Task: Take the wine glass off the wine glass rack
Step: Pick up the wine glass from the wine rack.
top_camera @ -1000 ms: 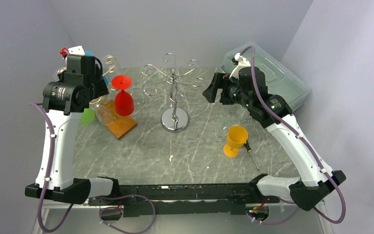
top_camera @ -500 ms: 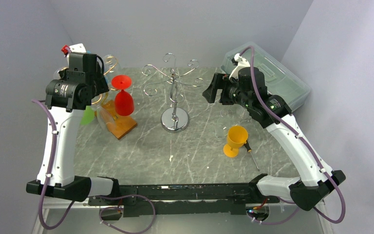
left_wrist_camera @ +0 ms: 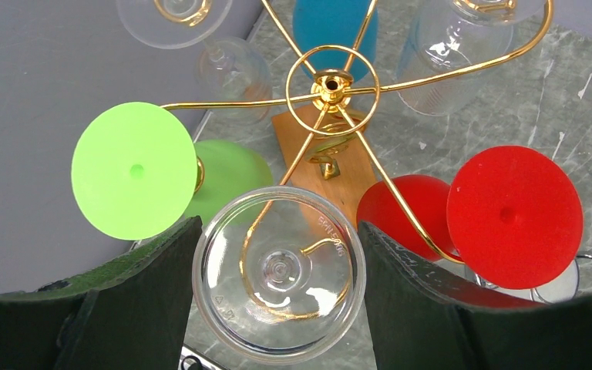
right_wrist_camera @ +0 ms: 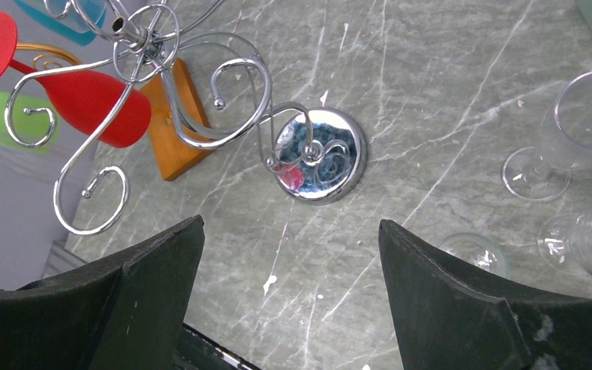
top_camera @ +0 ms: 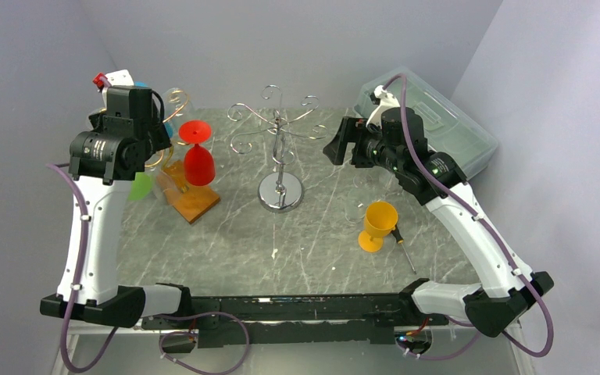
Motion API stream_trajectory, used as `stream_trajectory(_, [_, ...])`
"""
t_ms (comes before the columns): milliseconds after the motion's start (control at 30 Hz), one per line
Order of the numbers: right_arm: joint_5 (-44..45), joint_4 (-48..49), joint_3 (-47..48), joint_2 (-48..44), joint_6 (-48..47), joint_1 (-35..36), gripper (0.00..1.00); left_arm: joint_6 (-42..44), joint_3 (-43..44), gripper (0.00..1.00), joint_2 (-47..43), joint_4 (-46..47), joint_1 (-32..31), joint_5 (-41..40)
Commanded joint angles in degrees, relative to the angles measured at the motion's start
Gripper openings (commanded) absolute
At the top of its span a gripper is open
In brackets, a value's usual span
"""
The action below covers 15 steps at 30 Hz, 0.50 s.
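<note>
A gold wine glass rack (left_wrist_camera: 330,81) on a wooden base (top_camera: 193,199) stands at the table's far left, with glasses hanging upside down from its arms. From above, in the left wrist view, my left gripper (left_wrist_camera: 279,225) is shut on the round foot of a clear wine glass (left_wrist_camera: 279,274). Both fingers press the foot's rim, and a gold hook shows through the foot. A green glass (left_wrist_camera: 135,169), a red glass (left_wrist_camera: 515,216) and a blue one (left_wrist_camera: 335,27) hang alongside. My right gripper (right_wrist_camera: 291,223) hovers open over bare table near an empty silver rack (right_wrist_camera: 146,46).
The silver rack's mirrored base (top_camera: 280,191) sits mid-table. An orange cup (top_camera: 378,223) and a screwdriver (top_camera: 403,242) lie at the right front. Clear glasses (right_wrist_camera: 578,131) stand near a plastic bin (top_camera: 437,125) at the back right. Walls close in on the left and behind.
The left arm shifted slightly right and then back, with the clear glass still between its fingers. The right arm has barely moved.
</note>
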Motion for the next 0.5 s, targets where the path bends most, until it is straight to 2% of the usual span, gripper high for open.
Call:
stream_trajectory(0, [-0.83, 3.26, -0.07, 0.17, -0.02, 0.24, 0.86, 0.19, -0.84, 0.48, -2.09, 2.76, 0.11, -3.11])
stream_trajectory(467, [-0.31, 3.45, -0.10, -0.11, 0.07, 0.24, 0.85, 1.75, 2.00, 0.47, 3.29, 8.32, 0.12, -1.32])
